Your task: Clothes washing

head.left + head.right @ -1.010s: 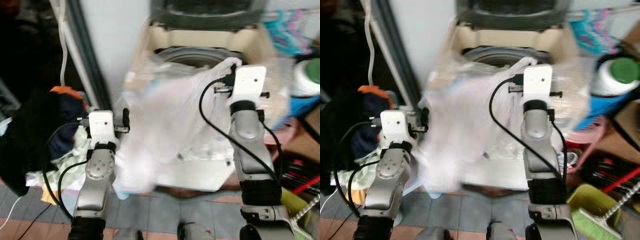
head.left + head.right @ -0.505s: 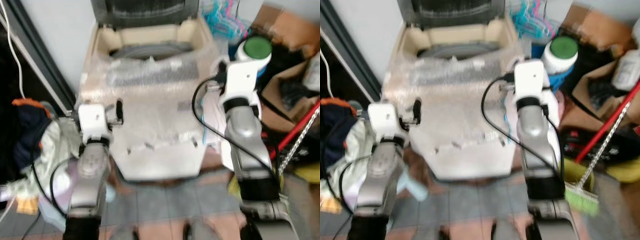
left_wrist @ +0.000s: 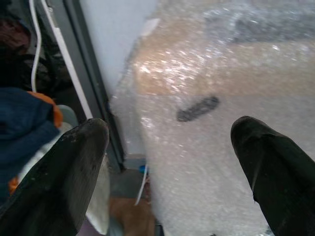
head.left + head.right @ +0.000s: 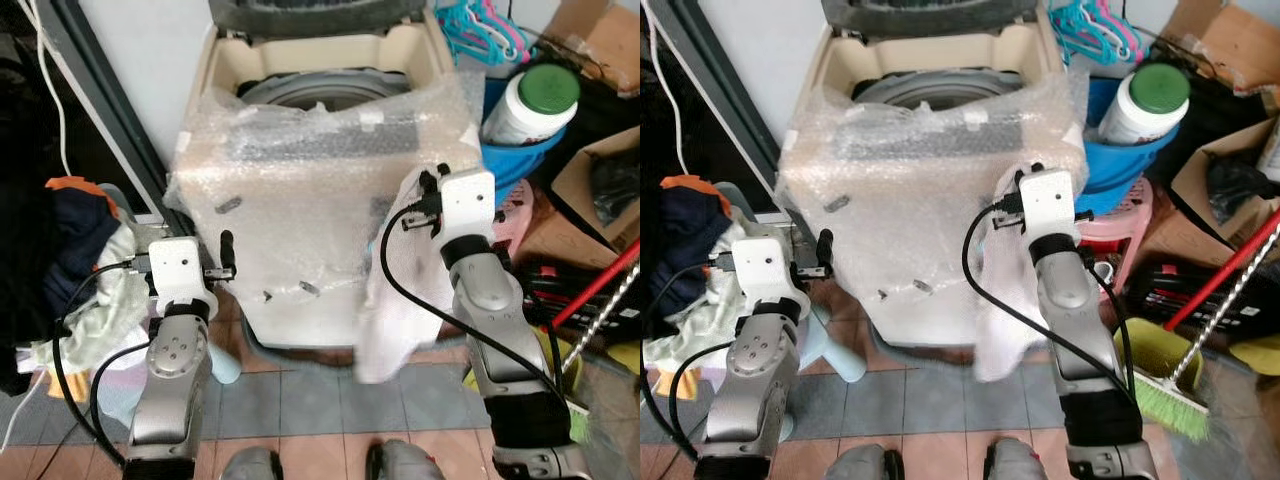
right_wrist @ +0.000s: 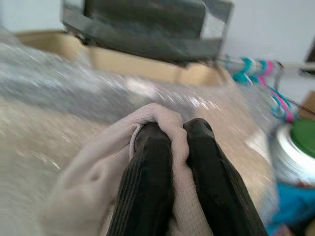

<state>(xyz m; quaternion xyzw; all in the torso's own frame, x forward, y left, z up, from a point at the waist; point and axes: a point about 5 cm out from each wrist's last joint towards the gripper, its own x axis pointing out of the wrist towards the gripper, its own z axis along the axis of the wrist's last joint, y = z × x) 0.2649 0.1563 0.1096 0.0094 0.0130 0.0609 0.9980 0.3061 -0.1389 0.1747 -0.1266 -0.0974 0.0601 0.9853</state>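
Two arms: both raised before the washing machine (image 4: 320, 200), a cream top-loader wrapped in bubble wrap (image 4: 300, 210), lid up, drum open.
Right gripper (image 5: 173, 135): at the machine's front right corner, jaws pressed together, pinching a white cloth (image 4: 395, 300).
Cloth: bunched over the fingers (image 5: 147, 182), the rest hanging down the machine's front toward the tiled floor (image 4: 930, 400).
Left gripper (image 3: 167, 142): near the machine's front left corner, jaws spread wide, holding nothing.
Left of the machine: pile of clothes (image 4: 90, 260), dark and pale.
Right of the machine: green-capped bottle (image 4: 530, 102) in a blue basin (image 4: 520, 160), hangers (image 4: 480, 25), a broom (image 4: 1170, 395).
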